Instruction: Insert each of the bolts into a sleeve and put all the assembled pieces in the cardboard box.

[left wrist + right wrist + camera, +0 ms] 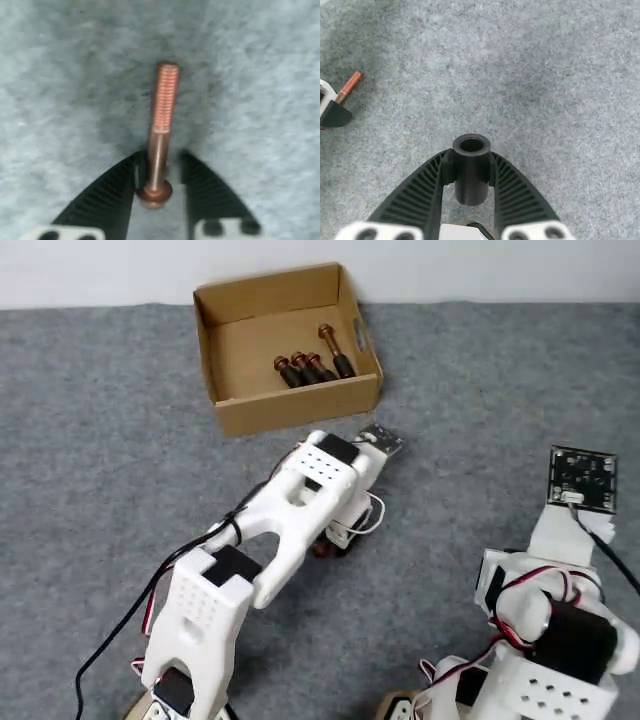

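You are well into the job. The cardboard box [232, 410] at the far side of the bench [90, 440] already holds what look like 4 assembled pieces [305, 368]. 3 lie side by side near its front wall, and a 4th lies just behind them, toward the right wall. Treat that count as a best reading from the high view.

The current pair is not yet joined. Your left jaws are closing around a copper bolt [161, 115], at the smooth shank just above the head. The threaded end points out past the tips over the bench, a little in front of the box. Your right jaws are grasping a black sleeve [471, 182] across its body, with its open bore facing the wrist camera. In the right wrist view the bolt's threaded tip [350, 83] sits well apart from the sleeve, so the 2 parts are not lined up.

What is left, as I judge it, is to grip the bolt, bring the thread to the bore, slide the bolt in, then carry that piece to the box. Whether more pairs wait beyond this one, you cannot tell from here.
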Available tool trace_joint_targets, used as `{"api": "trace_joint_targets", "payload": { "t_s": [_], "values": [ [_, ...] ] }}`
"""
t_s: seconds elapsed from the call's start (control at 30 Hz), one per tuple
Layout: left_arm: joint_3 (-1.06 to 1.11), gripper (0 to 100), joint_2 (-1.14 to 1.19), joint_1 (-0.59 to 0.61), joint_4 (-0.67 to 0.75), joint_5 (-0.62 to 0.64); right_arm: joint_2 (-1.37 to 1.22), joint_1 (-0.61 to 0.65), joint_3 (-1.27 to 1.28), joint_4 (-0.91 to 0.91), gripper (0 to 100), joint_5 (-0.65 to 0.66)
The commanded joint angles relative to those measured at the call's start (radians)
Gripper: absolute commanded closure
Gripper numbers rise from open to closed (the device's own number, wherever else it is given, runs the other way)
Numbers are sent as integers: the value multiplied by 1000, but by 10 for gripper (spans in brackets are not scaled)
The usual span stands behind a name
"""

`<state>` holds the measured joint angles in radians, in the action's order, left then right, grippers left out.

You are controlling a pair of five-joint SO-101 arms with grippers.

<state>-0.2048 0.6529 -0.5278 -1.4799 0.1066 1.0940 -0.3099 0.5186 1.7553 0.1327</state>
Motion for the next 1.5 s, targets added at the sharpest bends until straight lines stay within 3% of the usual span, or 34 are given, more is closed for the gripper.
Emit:
{"api": "trace_joint_targets", "payload": {
  "t_s": [0.0,0.43,0.83,0.9,1.0,1.2,1.47],
  "values": [
    [-18,987,2,6,-2,29,5,-10,-5,38,991,-11],
    [-143,996,-173,75,-193,476,5,-8,-5,38,991,-6],
    [-127,995,-288,379,-239,1488,5,-8,-5,38,991,-6],
    [-101,995,-288,407,-252,1605,5,-8,-5,38,991,-6],
    [-44,994,-288,416,-252,1660,5,-8,-5,38,991,-6],
    [-10,990,-288,414,-245,1657,5,-8,-5,38,991,-6],
    [-7,853,-298,410,-252,1654,5,-10,-5,38,991,-5]
  ]
}}
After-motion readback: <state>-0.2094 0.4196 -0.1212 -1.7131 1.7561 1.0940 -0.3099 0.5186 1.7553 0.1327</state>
